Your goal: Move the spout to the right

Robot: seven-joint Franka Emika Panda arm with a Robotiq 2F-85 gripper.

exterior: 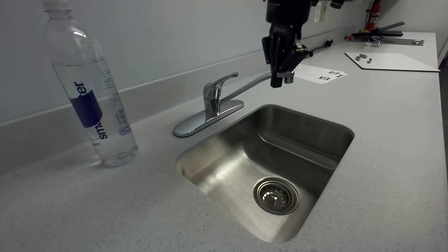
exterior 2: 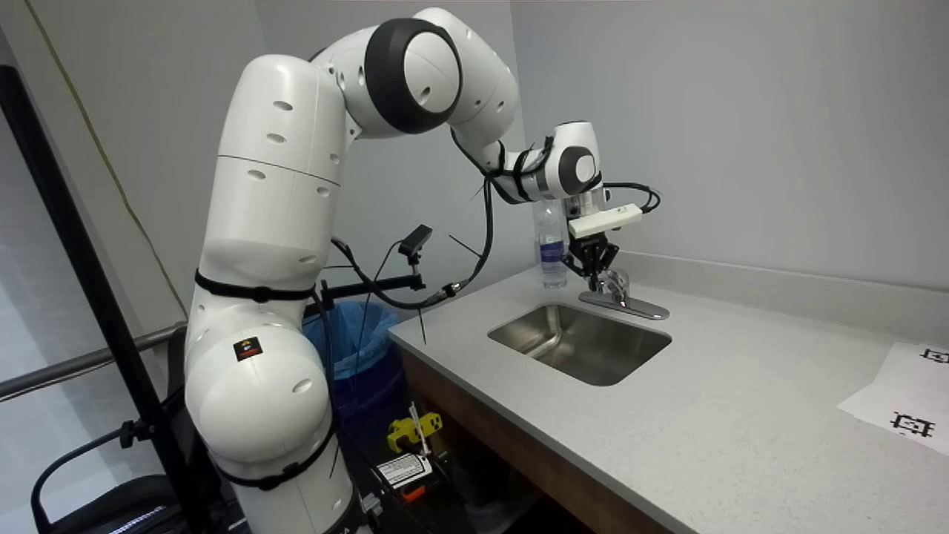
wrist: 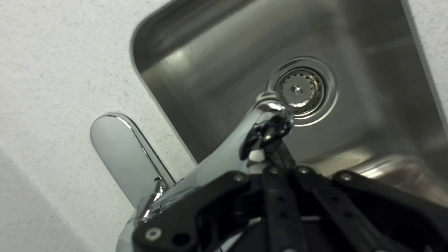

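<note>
The spout (exterior: 246, 87) is a slim chrome tube that rises from the faucet base towards the sink's far side in an exterior view. In the wrist view the spout (wrist: 220, 157) runs from lower left to its tip beside the drain. My gripper (exterior: 277, 82) points down close to the spout's tip and covers part of the tube. In the wrist view its fingers (wrist: 278, 152) are together, beside the spout and not around it; contact cannot be told. In an exterior view the gripper (exterior 2: 593, 280) hides most of the spout in front of the faucet body (exterior 2: 615, 285).
The steel sink (exterior: 217, 168) lies below the spout. The lever handle (exterior: 224, 79) stands above the faucet base plate (exterior: 196, 125). A tall water bottle (exterior: 108, 115) stands near the wall. Marker sheets (exterior: 315, 73) lie on the counter beyond the gripper.
</note>
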